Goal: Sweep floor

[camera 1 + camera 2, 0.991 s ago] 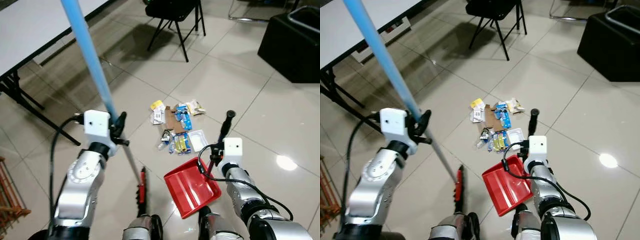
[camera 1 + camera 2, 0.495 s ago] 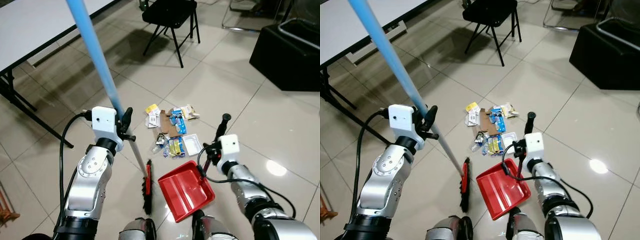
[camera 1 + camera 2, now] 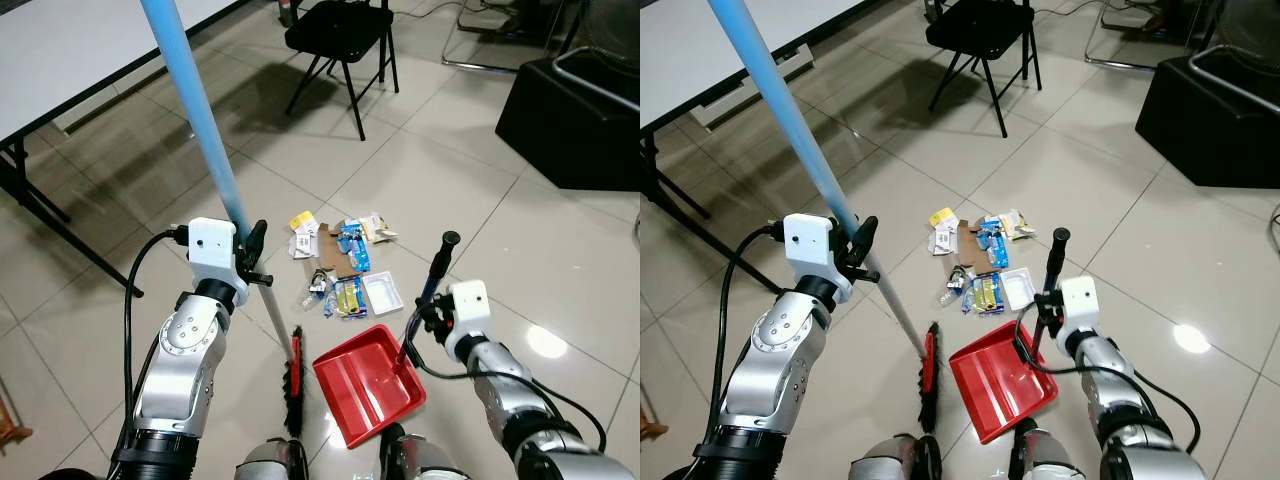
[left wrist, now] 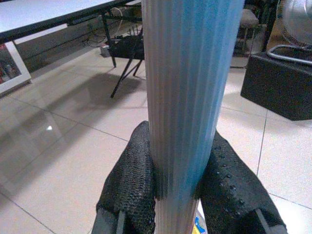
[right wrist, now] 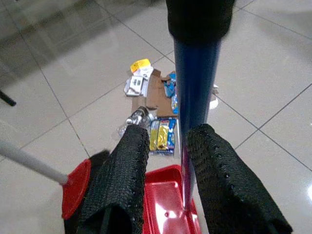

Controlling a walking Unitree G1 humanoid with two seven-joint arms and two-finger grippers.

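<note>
One broom (image 3: 292,372), one red dustpan (image 3: 365,383), one litter pile (image 3: 340,265) beyond. Left gripper (image 4: 185,187) clenched on broom pole. Right gripper (image 5: 168,180) astride dustpan handle; grip unclear.

Glossy pale floor tiles (image 3: 560,250); ribbed blue broom handle (image 4: 190,87), matt; shiny red plastic dustpan (image 3: 365,385); knobbly black rubber finger pads (image 5: 122,180).

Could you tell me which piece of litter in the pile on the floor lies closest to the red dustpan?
The white square tray. It lies at the pile's near edge, just beyond the dustpan lip, while the yellow packet and cardboard lie farther off.
</note>
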